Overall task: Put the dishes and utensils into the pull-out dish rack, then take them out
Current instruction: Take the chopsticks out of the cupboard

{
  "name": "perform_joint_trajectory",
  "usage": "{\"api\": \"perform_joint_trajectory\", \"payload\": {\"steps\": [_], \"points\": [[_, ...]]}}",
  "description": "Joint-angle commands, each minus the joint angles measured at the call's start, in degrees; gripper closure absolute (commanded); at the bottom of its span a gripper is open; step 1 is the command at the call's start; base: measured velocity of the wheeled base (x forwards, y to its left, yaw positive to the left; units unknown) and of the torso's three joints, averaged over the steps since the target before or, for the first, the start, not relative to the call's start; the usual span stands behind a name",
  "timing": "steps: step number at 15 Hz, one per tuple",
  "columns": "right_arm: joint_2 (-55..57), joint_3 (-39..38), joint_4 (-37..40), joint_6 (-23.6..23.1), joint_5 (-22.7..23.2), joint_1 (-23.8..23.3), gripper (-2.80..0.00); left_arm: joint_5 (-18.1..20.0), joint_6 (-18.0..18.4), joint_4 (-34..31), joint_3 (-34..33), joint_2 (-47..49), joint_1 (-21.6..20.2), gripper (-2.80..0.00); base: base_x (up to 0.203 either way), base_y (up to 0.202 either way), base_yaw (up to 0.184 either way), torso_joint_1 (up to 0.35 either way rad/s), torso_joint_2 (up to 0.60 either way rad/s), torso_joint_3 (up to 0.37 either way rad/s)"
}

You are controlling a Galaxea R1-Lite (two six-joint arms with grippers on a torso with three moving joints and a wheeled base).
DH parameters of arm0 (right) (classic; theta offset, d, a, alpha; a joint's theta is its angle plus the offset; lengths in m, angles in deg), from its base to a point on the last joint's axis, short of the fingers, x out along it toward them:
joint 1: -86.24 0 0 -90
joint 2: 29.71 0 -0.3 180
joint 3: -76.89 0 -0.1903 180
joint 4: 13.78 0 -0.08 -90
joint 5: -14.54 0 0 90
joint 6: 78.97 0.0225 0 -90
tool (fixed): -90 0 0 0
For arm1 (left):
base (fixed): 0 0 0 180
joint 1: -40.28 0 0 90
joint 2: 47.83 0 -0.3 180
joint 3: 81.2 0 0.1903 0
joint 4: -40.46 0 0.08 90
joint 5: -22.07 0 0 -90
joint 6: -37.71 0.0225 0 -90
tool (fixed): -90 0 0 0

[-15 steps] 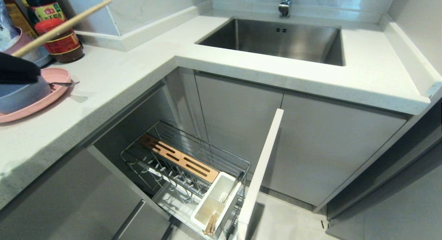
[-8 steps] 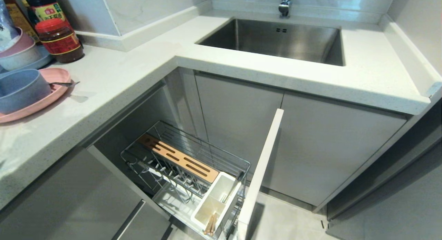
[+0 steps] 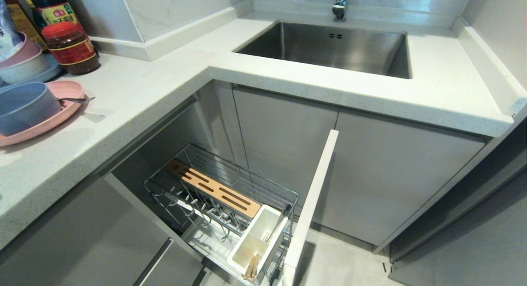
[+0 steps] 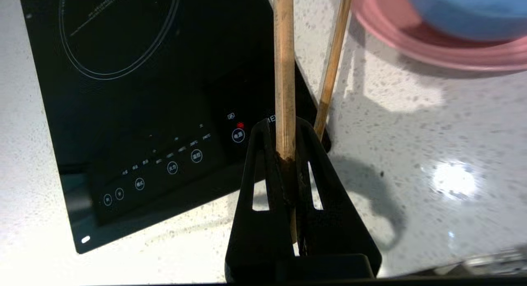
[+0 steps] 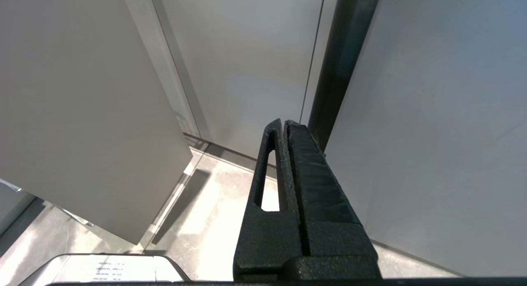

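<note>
Wooden chopsticks [image 4: 284, 72]: one in left end effector [image 4: 284, 131].

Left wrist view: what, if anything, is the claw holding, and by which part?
The left claw is shut on one wooden chopstick, gripping it near its end; most of it sticks out beyond the claw.

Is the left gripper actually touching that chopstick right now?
Touching. The left wrist view shows the left gripper clamped on the chopstick, both fingers pressed against its sides, above the countertop.
</note>
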Motion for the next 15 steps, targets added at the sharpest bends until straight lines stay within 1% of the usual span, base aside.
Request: {"api": "perform_joint_trajectory", "payload": {"steps": [1,3,5,9,11,15], "points": [[0.02,0.00,-0.01,-0.02,0.00,0.02,0.00,-0.34,0.09,-0.37,-0.60,3.95,-0.18,0.00,0.000,0.000,0.000,0.000,0.00,0.000],[0.02,0.00,-0.01,-0.02,0.00,0.02,0.00,-0.37,0.26,-0.37,-0.77,5.44,-0.17,0.00,0.000,0.000,0.000,0.000,0.00,0.000],[0.02,0.00,-0.01,-0.02,0.00,0.02,0.00,-0.33,1.36,-0.19,-0.78,6.53,-0.16,0.00,0.000,0.000,0.000,0.000,0.00,0.000],[0.02,0.00,-0.01,-0.02,0.00,0.02,0.00,-0.24,1.55,0.03,-0.63,8.29,-0.01,0.00,0.000,0.000,0.000,0.000,0.00,0.000],[0.02,0.00,-0.01,-0.02,0.00,0.02,0.00,-0.16,2.29,0.03,-0.52,8.94,-0.01,0.00,0.000,0.000,0.000,0.000,0.00,0.000],[0.02,0.00,-0.01,-0.02,0.00,0.02,0.00,0.26,2.34,0.42,-0.51,10.13,1.42,0.00,0.000,0.000,0.000,0.000,0.00,0.000]]}}
